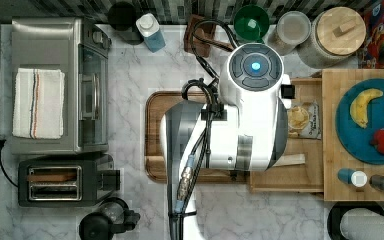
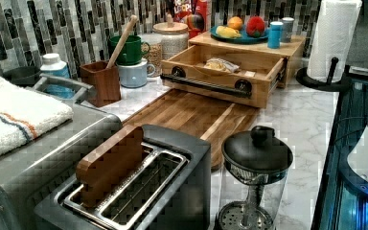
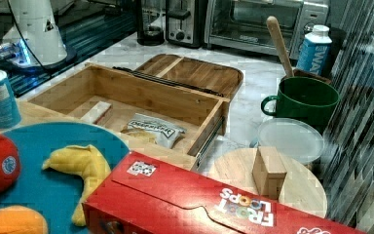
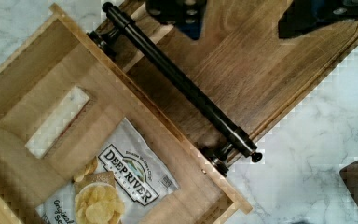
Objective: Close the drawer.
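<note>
The drawer point(image 1: 300, 176) is pulled out from under the butcher-block top, its light-wood box point(image 3: 141, 92) open to view. A long black bar handle point(image 4: 182, 84) runs along its front point(image 2: 211, 93). A chip bag point(image 4: 116, 182) lies inside the drawer, also visible as the bag point(image 3: 151, 129). In the wrist view my gripper point(image 4: 242, 18) hovers open over the dark wooden tray point(image 4: 270, 70), just past the handle on the side away from the drawer box, with nothing between its two dark fingers point(image 4: 182, 14). In the top view the white arm point(image 1: 250, 110) covers the drawer front.
The brown tray point(image 1: 152, 130) lies in front of the drawer. Toaster oven point(image 1: 55, 85), toaster point(image 1: 60, 182) and glass press point(image 2: 254, 177) stand on the top view's left. Blue plate point(image 1: 350, 132) with fruit sits on the butcher block. Green mug point(image 3: 304, 100), jars and cereal box crowd the back wall.
</note>
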